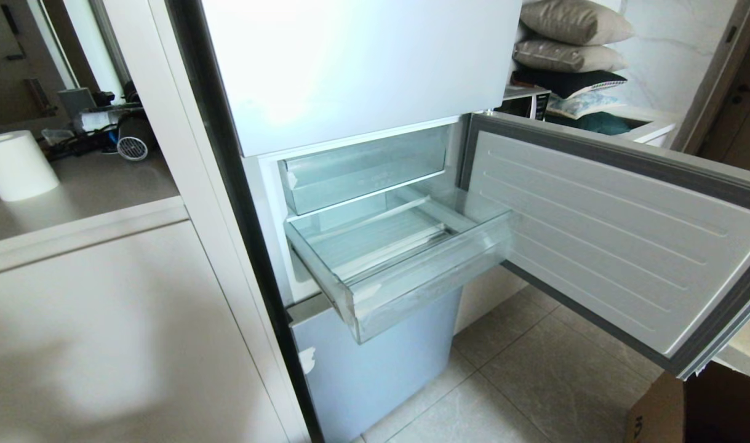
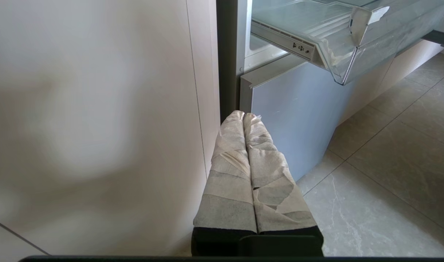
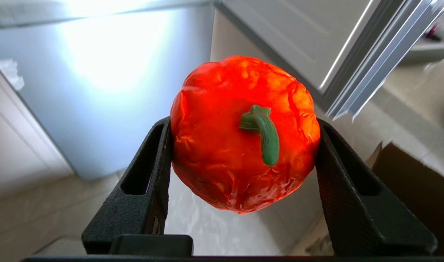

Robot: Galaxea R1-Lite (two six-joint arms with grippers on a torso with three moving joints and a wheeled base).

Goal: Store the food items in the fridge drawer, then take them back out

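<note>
Left gripper (image 2: 243, 118) parked low beside the cabinet, taped fingers pressed together, nothing in them. Fridge drawer (image 1: 411, 289) pulled out in the middle, looks empty, long axis across the fridge front. Right gripper (image 3: 243, 145) clamped on the orange-red fruit (image 3: 222, 145), down below the drawer, so probably up and over the rim next.

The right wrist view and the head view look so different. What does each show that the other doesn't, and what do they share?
Only the right wrist view shows the right gripper clamped on an orange-red fruit with a green stem.

Only the head view shows the fridge drawer pulled out with nothing in it, the clear tray above, a paper roll on the counter and stacked pillows.

Both show the lowest glossy panel, the open fridge door and a cardboard box.
</note>
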